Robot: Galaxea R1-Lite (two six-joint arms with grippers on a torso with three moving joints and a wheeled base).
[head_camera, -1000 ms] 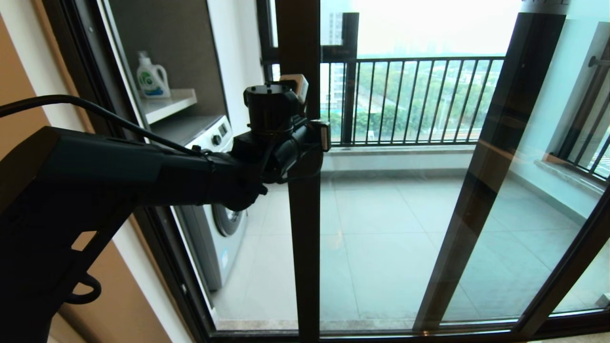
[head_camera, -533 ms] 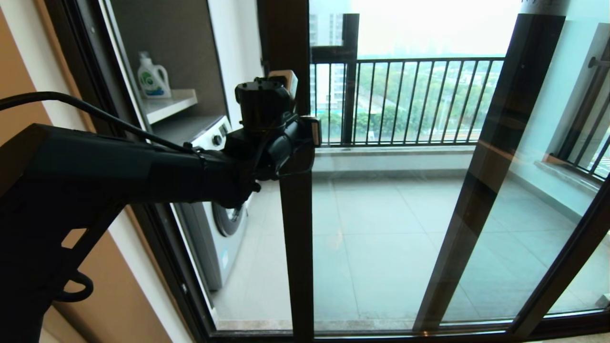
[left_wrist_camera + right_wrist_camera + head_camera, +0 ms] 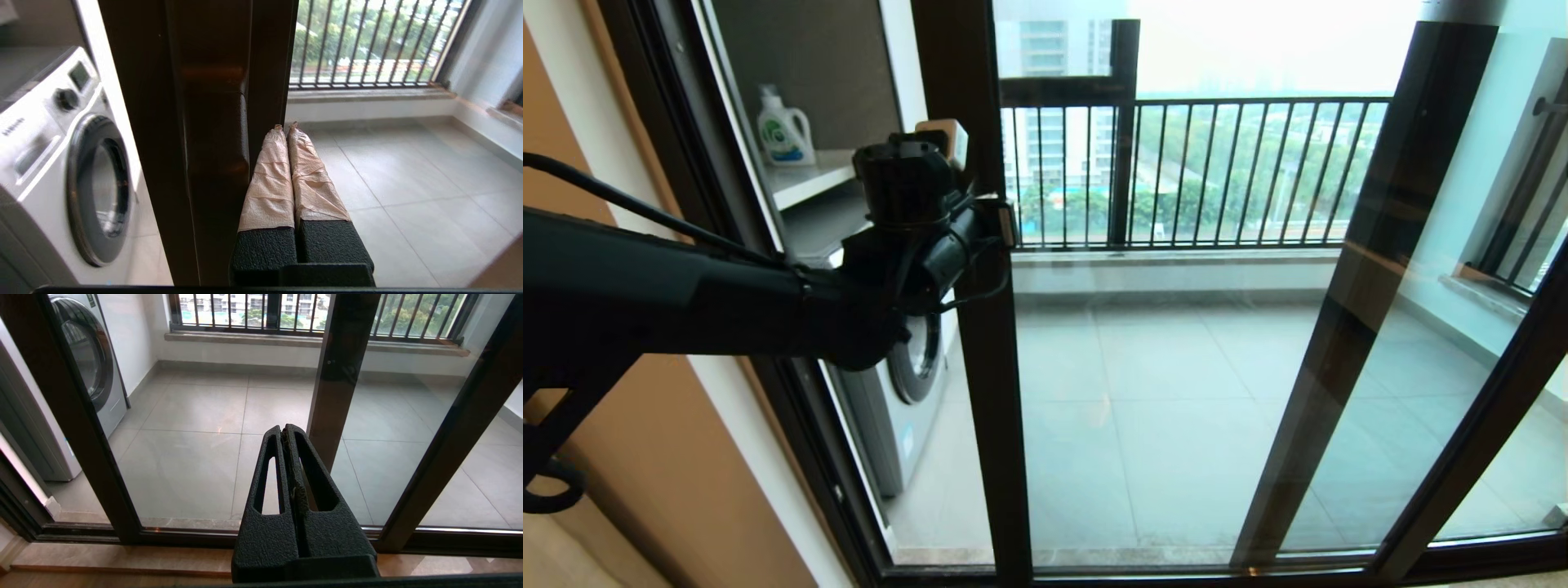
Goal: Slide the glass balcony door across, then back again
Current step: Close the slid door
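Currently the left gripper point(image 3: 286, 130) is sitting with its 2 tape-wrapped fingers point(image 3: 271, 179) pressed together, holding nothing, lying against the inner side of the handle point(image 3: 220, 171) on the glass balcony door point(image 3: 1176, 392). The door's handle stile point(image 3: 980, 343) is standing just right of the washing machine point(image 3: 907, 384), leaving a narrow gap to the left frame. Behind it, a detergent bottle point(image 3: 783, 131) is sitting on a shelf point(image 3: 813, 181). The right gripper point(image 3: 286, 435) is hanging low before the glass, jaws fully closed and empty.
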